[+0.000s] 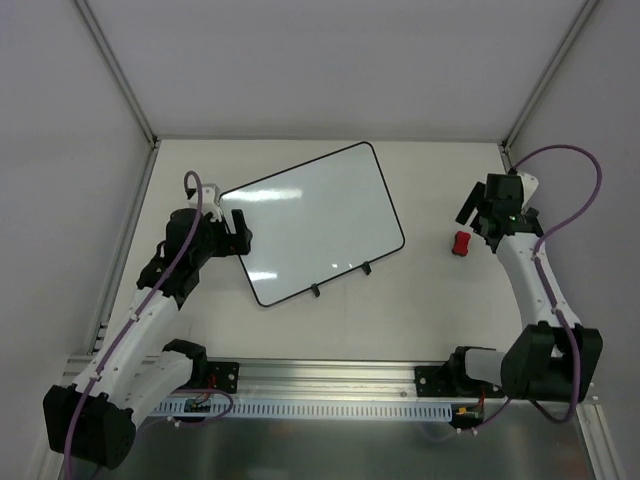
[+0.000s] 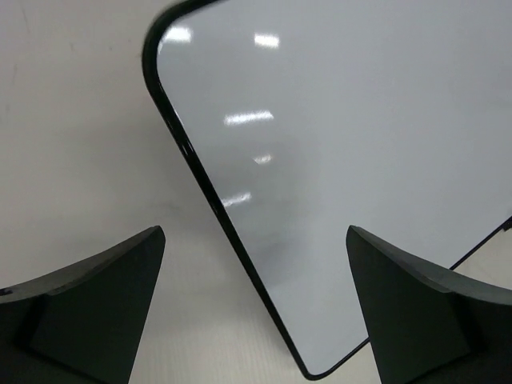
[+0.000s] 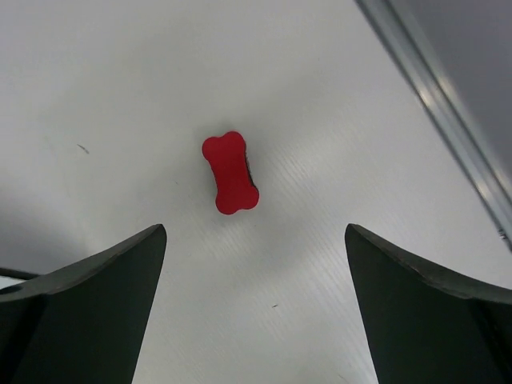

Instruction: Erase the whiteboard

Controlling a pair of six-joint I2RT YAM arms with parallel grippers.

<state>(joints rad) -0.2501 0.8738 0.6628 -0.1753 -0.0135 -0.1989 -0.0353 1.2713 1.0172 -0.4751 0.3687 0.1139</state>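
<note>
The whiteboard (image 1: 315, 220) lies flat and tilted in the middle of the table, its glossy white face free of marks, with two black clips (image 1: 340, 280) on its near edge. In the left wrist view the whiteboard (image 2: 344, 160) fills the right side. My left gripper (image 1: 240, 230) is open at the board's left edge, and in its own view the left gripper (image 2: 256, 230) straddles the black rim without touching it. A small red bone-shaped block (image 1: 462, 244) lies to the right of the board. My right gripper (image 1: 478, 220) hovers open above the block (image 3: 230, 173), and nothing sits between the jaws of the right gripper (image 3: 256, 228).
White walls with metal corner posts (image 1: 120, 75) enclose the table on three sides. A metal frame rail (image 3: 448, 104) runs close to the red block on the right. A slotted rail (image 1: 330, 405) carries both arm bases at the near edge.
</note>
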